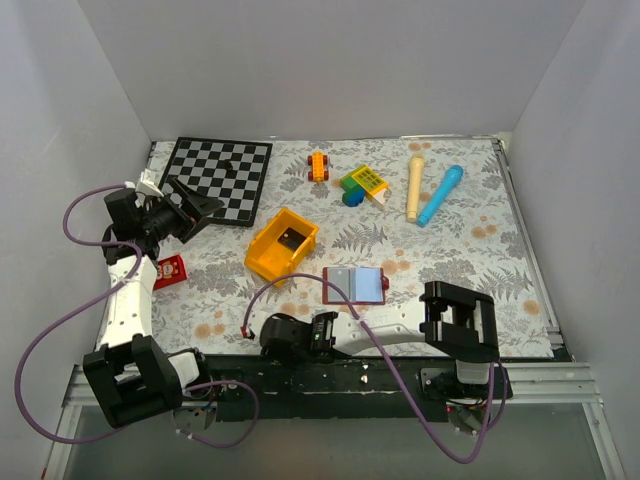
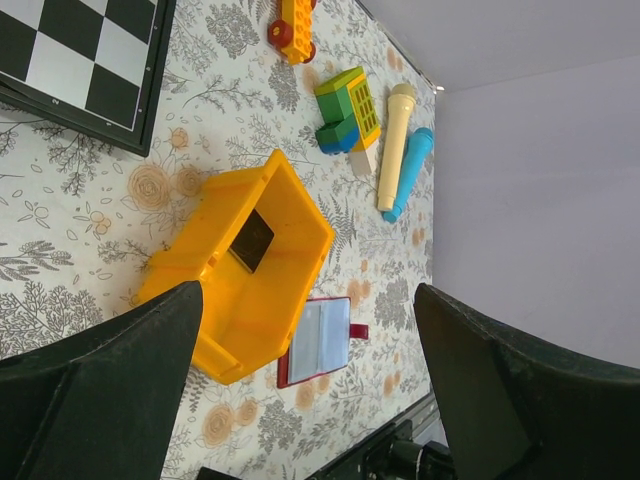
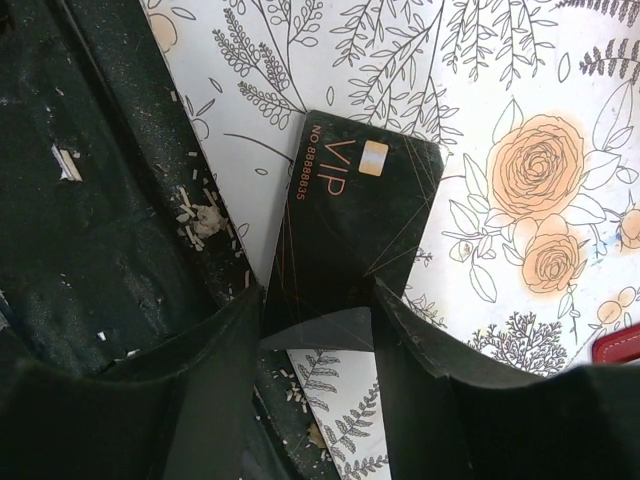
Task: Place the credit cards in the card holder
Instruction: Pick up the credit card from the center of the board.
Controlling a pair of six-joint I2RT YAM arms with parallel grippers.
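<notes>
Right jaws closing on credit card [image 3: 355,210], holder [image 1: 355,284] unfolded

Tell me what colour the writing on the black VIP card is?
Coppery orange, on the credit card; the right wrist view shows it best.

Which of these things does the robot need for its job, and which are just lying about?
Needed: VIP card, under the right jaws; second black card in the yellow bin; open red card holder.
Lying about: checkerboard, toy car, toy blocks, cream tube, blue tube, red tile.
</notes>
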